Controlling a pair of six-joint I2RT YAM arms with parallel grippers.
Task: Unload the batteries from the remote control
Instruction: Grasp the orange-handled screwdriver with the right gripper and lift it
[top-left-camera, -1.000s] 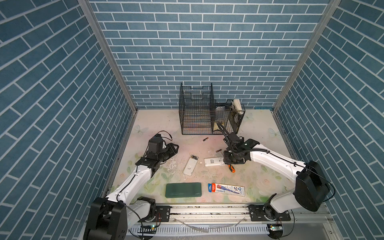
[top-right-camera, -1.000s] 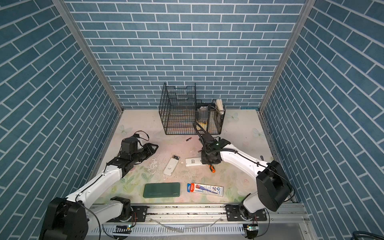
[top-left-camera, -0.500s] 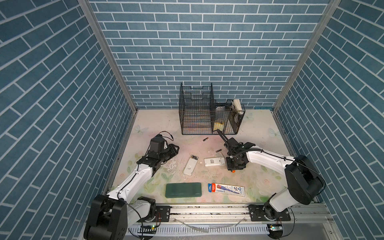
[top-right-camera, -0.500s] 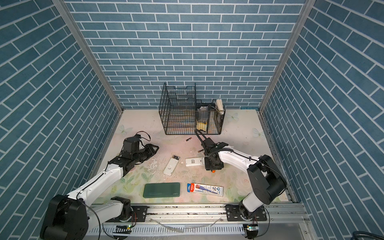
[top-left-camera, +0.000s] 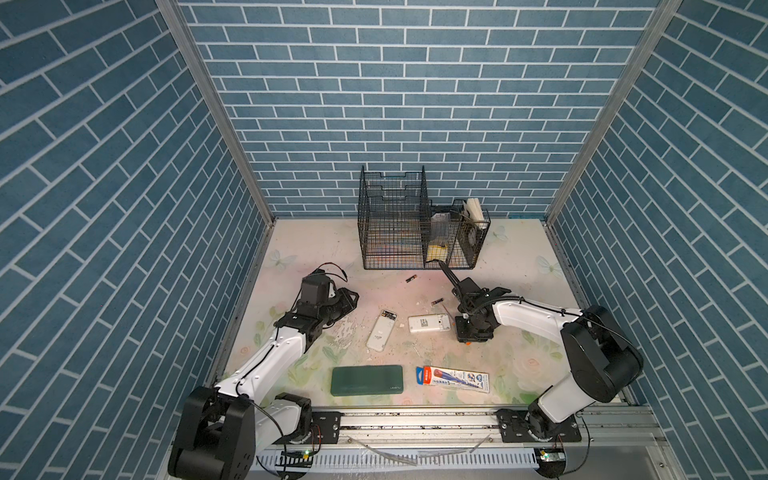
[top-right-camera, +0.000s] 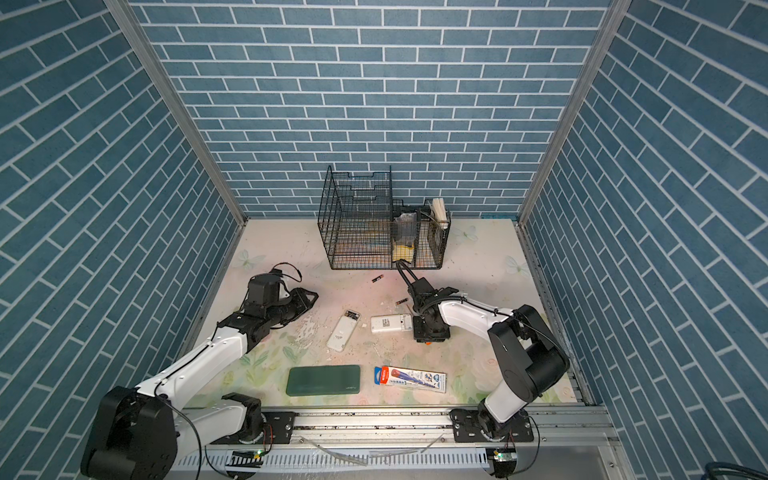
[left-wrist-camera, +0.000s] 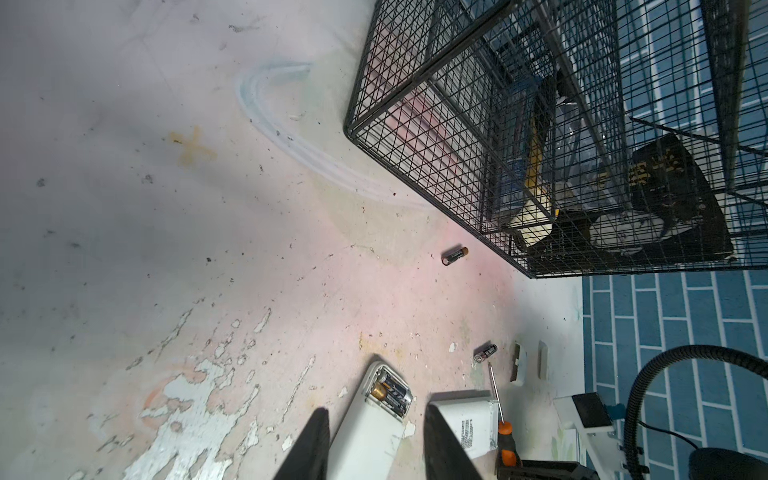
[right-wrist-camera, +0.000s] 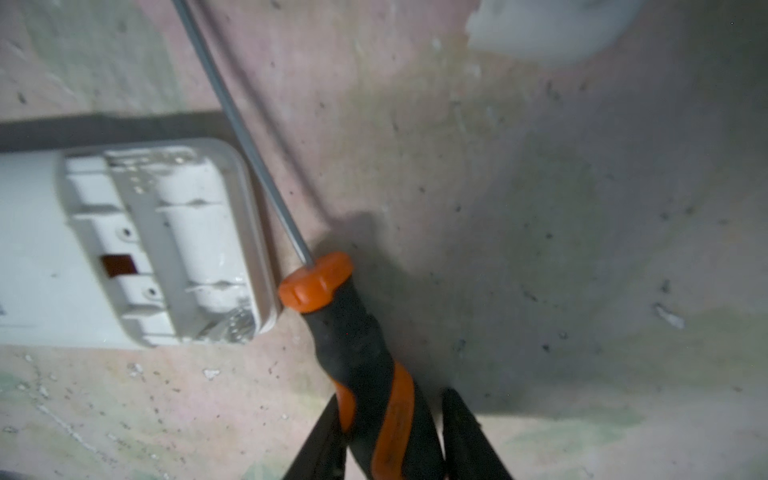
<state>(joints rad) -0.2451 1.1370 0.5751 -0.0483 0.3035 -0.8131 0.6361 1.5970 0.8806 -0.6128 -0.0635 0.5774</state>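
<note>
Two white remotes lie mid-table. The tilted remote holds two batteries in its open compartment. The level remote shows an empty compartment. Two loose batteries lie behind them. My left gripper hovers open left of the tilted remote, with nothing between its fingers. My right gripper is down at the table, right of the level remote. Its jaws straddle the handle of an orange-and-black screwdriver lying there. One finger touches the handle and a thin gap shows at the other.
A black wire basket with odds and ends stands at the back. A dark green case and a printed box lie near the front edge. A loose white cover piece lies beyond the level remote. Blue brick walls enclose three sides.
My right gripper has shifted slightly toward the front, onto the screwdriver handle, and its jaws have narrowed. The left arm has barely moved.
</note>
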